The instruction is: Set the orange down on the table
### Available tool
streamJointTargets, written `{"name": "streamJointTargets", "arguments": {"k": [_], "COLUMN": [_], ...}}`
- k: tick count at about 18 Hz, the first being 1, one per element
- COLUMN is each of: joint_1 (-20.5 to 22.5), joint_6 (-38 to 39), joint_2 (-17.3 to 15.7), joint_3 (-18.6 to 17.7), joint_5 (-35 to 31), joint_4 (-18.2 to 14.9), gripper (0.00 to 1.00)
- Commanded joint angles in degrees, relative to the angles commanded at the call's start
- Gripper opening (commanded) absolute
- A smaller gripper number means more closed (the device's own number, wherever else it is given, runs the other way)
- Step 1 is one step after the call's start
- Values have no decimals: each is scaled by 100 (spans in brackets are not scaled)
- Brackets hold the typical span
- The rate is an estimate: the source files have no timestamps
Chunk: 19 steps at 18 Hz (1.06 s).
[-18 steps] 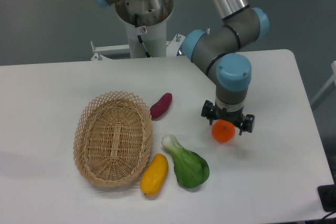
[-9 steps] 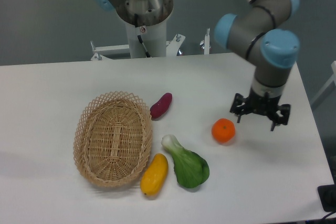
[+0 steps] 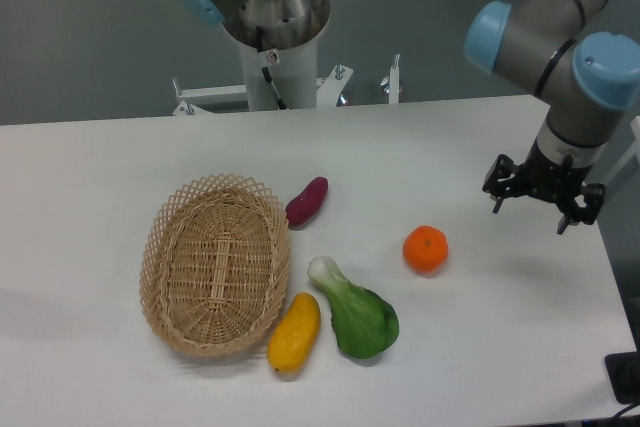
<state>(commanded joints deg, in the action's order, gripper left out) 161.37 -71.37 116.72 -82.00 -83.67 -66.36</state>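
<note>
The orange [image 3: 425, 249] rests on the white table [image 3: 500, 347], right of centre, with nothing touching it. My gripper [image 3: 541, 206] hangs above the table's right side, well to the right of the orange and a little farther back. Its fingers [image 3: 497, 195] are spread open and empty.
An oval wicker basket [image 3: 215, 263] stands at the left. A purple sweet potato [image 3: 306, 201] lies behind the orange's left. A green bok choy [image 3: 354, 311] and a yellow oblong fruit [image 3: 294, 332] lie near the front. The robot base [image 3: 275, 37] stands at the back.
The gripper let go of the orange, which stays on the table, and moved up and to the right, away from it.
</note>
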Motion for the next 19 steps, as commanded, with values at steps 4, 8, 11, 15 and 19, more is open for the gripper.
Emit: {"name": "streamJointTargets", "arguments": {"k": [4, 8, 11, 15, 19], "joint_1": [18, 9, -17, -44, -62], "joint_6": [-44, -88, -167, -579, -615], "joint_2": [0, -35, -53, -70, -70], "joint_3": [-228, -431, -457, -466, -475], "joint_5": [-17, -97, -105, -473, -571], "joint_4": [403, 782, 765, 765, 765], "gripper": [100, 100, 100, 100, 100]}}
